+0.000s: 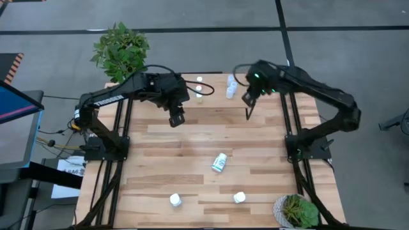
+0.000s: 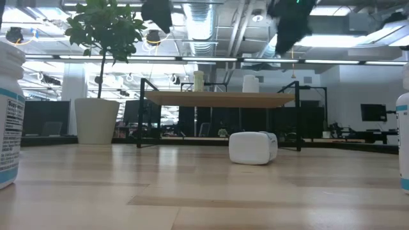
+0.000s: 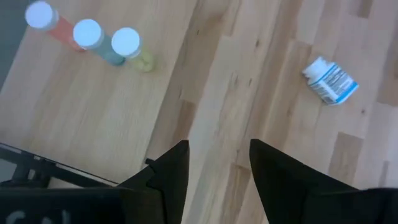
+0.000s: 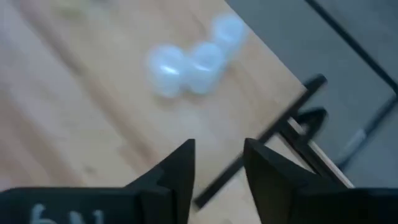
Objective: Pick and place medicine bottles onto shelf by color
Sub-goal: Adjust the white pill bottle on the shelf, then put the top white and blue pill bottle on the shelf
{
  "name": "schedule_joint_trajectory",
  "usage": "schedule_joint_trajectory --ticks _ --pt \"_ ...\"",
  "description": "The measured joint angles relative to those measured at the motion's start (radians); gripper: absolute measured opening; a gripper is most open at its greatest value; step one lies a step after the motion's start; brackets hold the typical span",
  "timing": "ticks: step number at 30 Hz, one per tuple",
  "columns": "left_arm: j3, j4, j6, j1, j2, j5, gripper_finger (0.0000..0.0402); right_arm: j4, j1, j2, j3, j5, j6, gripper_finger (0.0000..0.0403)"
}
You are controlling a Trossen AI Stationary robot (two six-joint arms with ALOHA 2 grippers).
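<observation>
The shelf (image 1: 216, 89) stands at the table's far edge. Three small bottles (image 1: 199, 89) stand in a row on its left part, and in the left wrist view they show white caps (image 3: 87, 32). Another cluster of pale bottles (image 1: 231, 86) stands toward its right, blurred in the right wrist view (image 4: 186, 62). A bottle with a blue-green label (image 1: 219, 162) lies on its side mid-table. Two small bottles (image 1: 175, 200) (image 1: 239, 197) stand near the front edge. My left gripper (image 3: 217, 155) (image 1: 177, 118) hangs open above the table, just in front of the shelf. My right gripper (image 4: 219, 155) (image 1: 248, 107) hangs open over the shelf's right part.
A leafy plant (image 1: 121, 48) stands at the table's far left corner, and a small potted plant (image 1: 296, 211) sits at the near right corner. In the low view, large bottles (image 2: 9, 115) (image 2: 402, 140) loom at both picture edges. Bare wood lies between the shelf and the lying bottle.
</observation>
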Motion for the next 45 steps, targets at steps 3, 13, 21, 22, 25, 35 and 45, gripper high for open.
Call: schedule_joint_trajectory --ticks 3,13,21,22,25,35,45 --pt "0.000 0.001 -0.002 -0.013 -0.026 -0.008 0.0144 -0.003 -0.083 0.087 0.000 -0.043 -0.036 0.0138" --pt "-0.001 -0.014 -0.002 -0.026 -0.043 -0.034 0.0133 0.100 -0.174 0.253 -0.001 -0.083 -0.056 0.0072" --pt "-0.001 -0.014 -0.002 -0.026 -0.043 -0.034 0.0132 0.171 -0.169 0.312 -0.001 -0.084 -0.080 0.0067" --pt "-0.001 -0.013 -0.002 -0.026 -0.043 -0.034 0.0132 0.180 -0.169 0.318 -0.001 -0.084 -0.081 0.0067" --pt "-0.001 -0.013 -0.002 -0.026 -0.043 -0.034 0.0132 0.204 -0.166 0.323 -0.001 -0.084 -0.084 0.0067" --pt "-0.001 -0.013 0.003 -0.026 -0.043 -0.053 0.0132 0.191 -0.165 0.300 0.000 -0.103 -0.083 0.0067" --pt "-0.009 -0.053 -0.061 -0.029 -0.043 -0.053 0.0132 -0.044 -0.089 0.129 0.000 -0.113 -0.059 0.0067"
